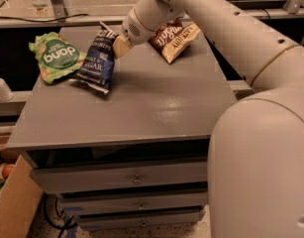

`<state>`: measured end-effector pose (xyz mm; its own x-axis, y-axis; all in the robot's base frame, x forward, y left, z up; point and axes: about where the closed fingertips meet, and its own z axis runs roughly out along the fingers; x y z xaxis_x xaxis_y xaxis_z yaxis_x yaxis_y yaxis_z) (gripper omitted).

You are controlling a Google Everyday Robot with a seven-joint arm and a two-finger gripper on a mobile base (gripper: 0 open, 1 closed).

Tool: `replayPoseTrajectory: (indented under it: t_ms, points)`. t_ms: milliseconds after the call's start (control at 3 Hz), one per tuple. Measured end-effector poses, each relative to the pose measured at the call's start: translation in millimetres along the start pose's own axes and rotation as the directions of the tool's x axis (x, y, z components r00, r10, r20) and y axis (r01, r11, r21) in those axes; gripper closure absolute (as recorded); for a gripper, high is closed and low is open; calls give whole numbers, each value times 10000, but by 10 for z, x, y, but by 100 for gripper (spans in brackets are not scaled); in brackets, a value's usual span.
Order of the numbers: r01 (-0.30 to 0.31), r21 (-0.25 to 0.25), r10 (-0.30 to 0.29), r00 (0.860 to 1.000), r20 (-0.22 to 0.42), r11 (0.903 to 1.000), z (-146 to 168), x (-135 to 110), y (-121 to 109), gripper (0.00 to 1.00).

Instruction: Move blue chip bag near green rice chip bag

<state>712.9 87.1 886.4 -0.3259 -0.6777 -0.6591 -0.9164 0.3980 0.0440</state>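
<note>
The blue chip bag, dark navy with white lettering, is held tilted over the grey cabinet top at the back left. Its left edge touches or slightly overlaps the green rice chip bag, which lies flat at the far left. My gripper reaches in from the upper right and is shut on the blue bag's top right corner, with a tan fingertip showing against the bag. The bag's top end looks lifted off the surface.
A brown-and-cream chip bag lies at the back, right of the gripper and partly behind the arm. The cabinet has drawers below. A cardboard box stands at the lower left. My white arm fills the right side.
</note>
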Motion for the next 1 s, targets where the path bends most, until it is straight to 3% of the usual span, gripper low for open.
replayPoseTrajectory:
  t_ms: [333,1000]
  points:
    - [244,-789,-212,9990,400,9966,84,-225,202,82]
    - [728,-2261,-535,9945,902,9714,251,-546,616,36]
